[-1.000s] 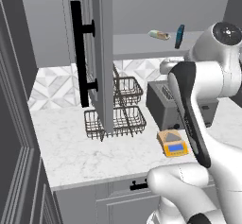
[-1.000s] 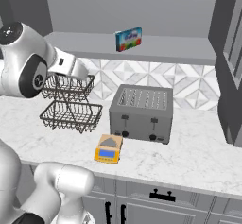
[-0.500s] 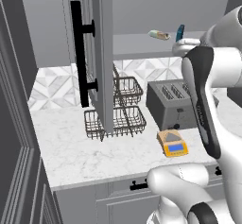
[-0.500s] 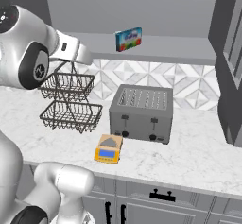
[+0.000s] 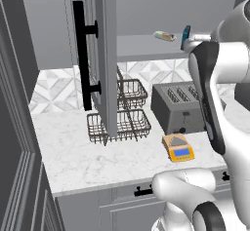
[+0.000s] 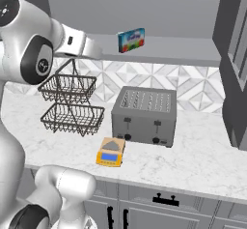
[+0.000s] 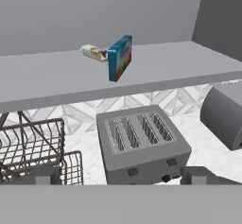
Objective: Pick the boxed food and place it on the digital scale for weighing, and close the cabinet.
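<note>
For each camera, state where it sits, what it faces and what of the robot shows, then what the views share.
Left base view: behind the arm's left, looking down at the counter, the open cabinet door and digital scale; white arm at right.
Right base view: behind its right, facing the toaster and boxed food; arm at left.
Hand view: on the hand, facing the shelf; fingers at the bottom.
Shared: boxed food, toaster, wire baskets.

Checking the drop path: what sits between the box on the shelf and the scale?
The toaster stands between the box above and the scale in front, seen in the right base view.
</note>
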